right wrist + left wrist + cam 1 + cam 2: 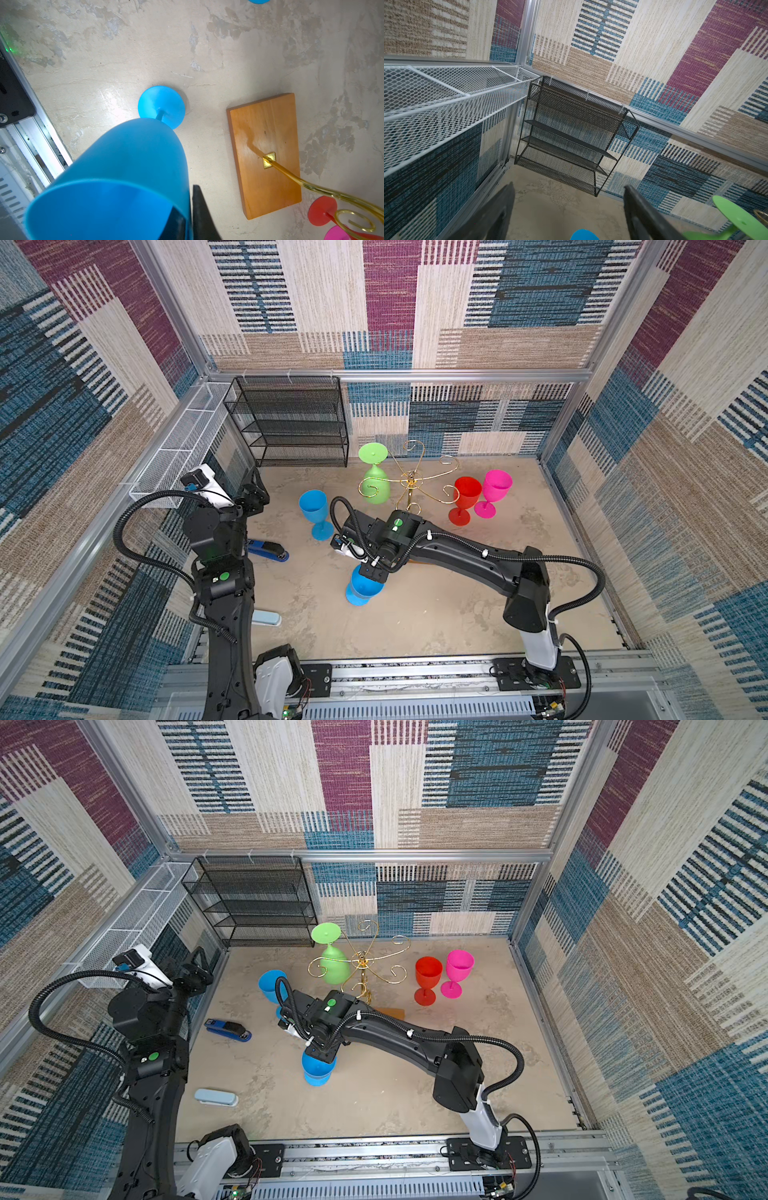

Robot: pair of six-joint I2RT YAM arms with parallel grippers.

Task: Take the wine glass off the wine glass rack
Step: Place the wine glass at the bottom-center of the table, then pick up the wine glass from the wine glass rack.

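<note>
The gold wire wine glass rack (409, 479) (362, 961) stands mid-table on its wooden base (264, 145). A green wine glass (375, 485) (334, 965) hangs upside down from one arm, and its foot (737, 216) shows in the left wrist view. A blue wine glass (363, 589) (133, 158) stands upright in front of the rack. My right gripper (370, 572) (185, 196) has one finger inside its bowl and one outside, close to the wall. Whether they still pinch it is unclear. My left gripper (253, 493) (569, 185) hovers open and empty at the left.
Another blue glass (314, 510) stands left of the rack. A red glass (465, 497) and a pink glass (494, 489) stand to its right. A stapler (268, 549) and a pale blue case (266, 618) lie near the left arm. A black mesh shelf (291, 423) and a white mesh tray (178, 452) line the back left.
</note>
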